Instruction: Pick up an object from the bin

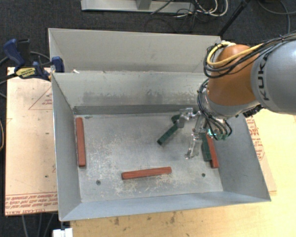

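Camera view puts the gripper (190, 134), fingers apart and empty, with a dark green stick (166, 135) at its nine o'clock. Likely approach step; next it needs centring, then descending.

The arm (281, 78) reaches in from the right, orange-covered wrist (232, 85) pointing down, fingers (192, 149) spread apart

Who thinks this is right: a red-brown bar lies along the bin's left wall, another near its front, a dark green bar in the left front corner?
The corner is wrong: the camera view shows the dark green bar right of the middle, by the end effector. The left red-brown bar and the front one lie as stated.
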`<state>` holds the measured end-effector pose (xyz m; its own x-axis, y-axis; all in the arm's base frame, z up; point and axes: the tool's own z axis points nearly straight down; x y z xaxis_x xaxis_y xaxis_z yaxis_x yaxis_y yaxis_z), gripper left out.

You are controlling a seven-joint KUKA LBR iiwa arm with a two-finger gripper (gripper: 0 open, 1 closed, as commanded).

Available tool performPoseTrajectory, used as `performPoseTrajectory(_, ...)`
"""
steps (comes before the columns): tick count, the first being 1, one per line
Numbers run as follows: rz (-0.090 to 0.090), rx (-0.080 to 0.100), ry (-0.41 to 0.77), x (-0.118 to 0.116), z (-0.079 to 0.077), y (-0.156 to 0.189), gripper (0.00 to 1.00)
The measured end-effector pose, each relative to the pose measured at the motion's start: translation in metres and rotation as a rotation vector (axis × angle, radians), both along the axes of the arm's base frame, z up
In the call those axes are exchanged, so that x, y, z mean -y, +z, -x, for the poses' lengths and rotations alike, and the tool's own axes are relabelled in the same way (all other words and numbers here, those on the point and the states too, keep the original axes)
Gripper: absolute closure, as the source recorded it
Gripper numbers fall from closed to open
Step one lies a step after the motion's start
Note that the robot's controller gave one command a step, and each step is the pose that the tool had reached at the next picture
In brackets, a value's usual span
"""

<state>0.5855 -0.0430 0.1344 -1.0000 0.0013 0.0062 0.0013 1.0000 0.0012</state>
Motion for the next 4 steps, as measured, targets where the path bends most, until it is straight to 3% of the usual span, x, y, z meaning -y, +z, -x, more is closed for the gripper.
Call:
performPoseTrajectory(1,-0.003,0.005,0.110,-0.074,0.023,-0.064,0.00)
performPoseTrajectory(2,0.000,0.007,-0.016,-0.053,0.096,0.011,0.00)
performPoseTrajectory(3,-0.003,0.003,0.049,-0.155,0.086,-0.067,0.00)
performPoseTrajectory(4,0.000,0.008,0.042,-0.150,0.085,-0.063,1.00)
